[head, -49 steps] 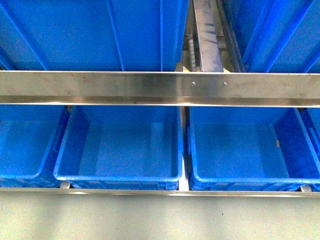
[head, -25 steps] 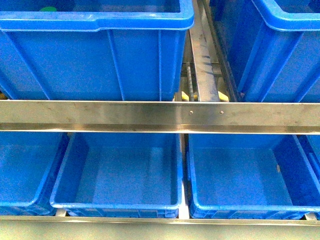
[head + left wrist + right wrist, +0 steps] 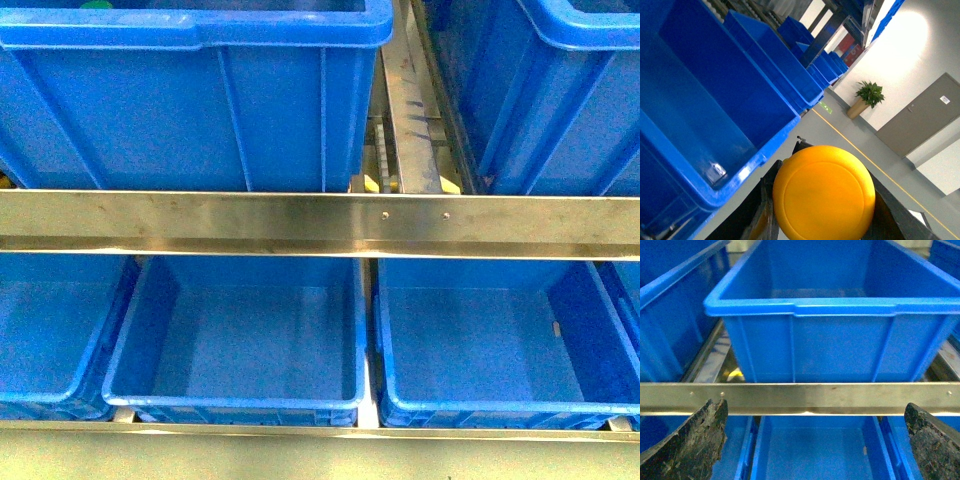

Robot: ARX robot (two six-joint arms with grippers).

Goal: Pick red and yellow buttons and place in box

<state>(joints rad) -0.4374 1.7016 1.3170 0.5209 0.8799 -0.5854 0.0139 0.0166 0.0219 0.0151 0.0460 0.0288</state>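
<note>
Left wrist view: the left gripper (image 3: 824, 202) is clamped on a yellow button (image 3: 824, 192), with 1 dark finger (image 3: 762, 215) against each side of the disc. The button fills the gap between them, hanging over grey floor (image 3: 840, 127) just beside the rim of an open blue bin (image 3: 715, 125). Its flat round face is turned straight to the camera, so no long axis shows. Its lower edge is cut by the frame, and its back is hidden. Further along the row of bins stand a potted plant (image 3: 869, 92) and a grey door (image 3: 925, 117).

In the right wrist view, the right gripper (image 3: 812, 440) has its 2 fingers (image 3: 690, 440) wide apart with nothing between them. It faces a steel rail (image 3: 805, 397), with an upper bin (image 3: 835, 310) behind the rail and a lower bin (image 3: 815, 450) under it.

Neither arm shows in the front view. A small green thing (image 3: 97, 4) at the top edge is too cropped to identify.
</note>
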